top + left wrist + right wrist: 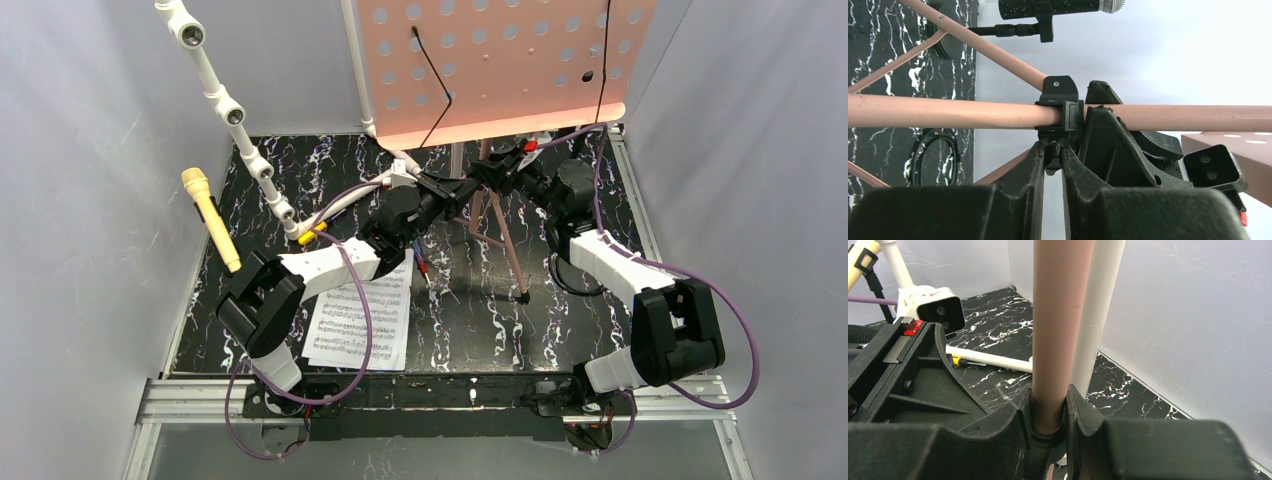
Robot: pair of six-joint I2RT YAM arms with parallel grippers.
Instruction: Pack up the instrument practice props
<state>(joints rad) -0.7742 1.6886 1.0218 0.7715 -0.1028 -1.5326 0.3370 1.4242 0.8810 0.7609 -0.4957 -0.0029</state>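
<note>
The pink perforated music board (500, 65) stands at the back on copper tripod legs (508, 245). My left gripper (462, 187) is shut on the small black knob (1054, 151) of the black collar (1060, 107) on the copper pole (943, 111). My right gripper (492, 165) is shut on the same copper pole (1058, 330), just above the collar. White sheet-music pages (362, 318) lie near the left arm. The yellow microphone (210, 218) is clipped on a black stand at the left. The black grey-headed microphone (1058, 6) sits clipped on its round-based pole (950, 44), seen only in the left wrist view.
The white plastic pipe frame (235, 115) slants across the back left, and one of its pipes (1100, 310) stands right behind the copper pole. Grey walls close in on three sides. A black ring (933, 157) lies on the marbled floor (300, 170). A metal rail (440, 390) runs along the front.
</note>
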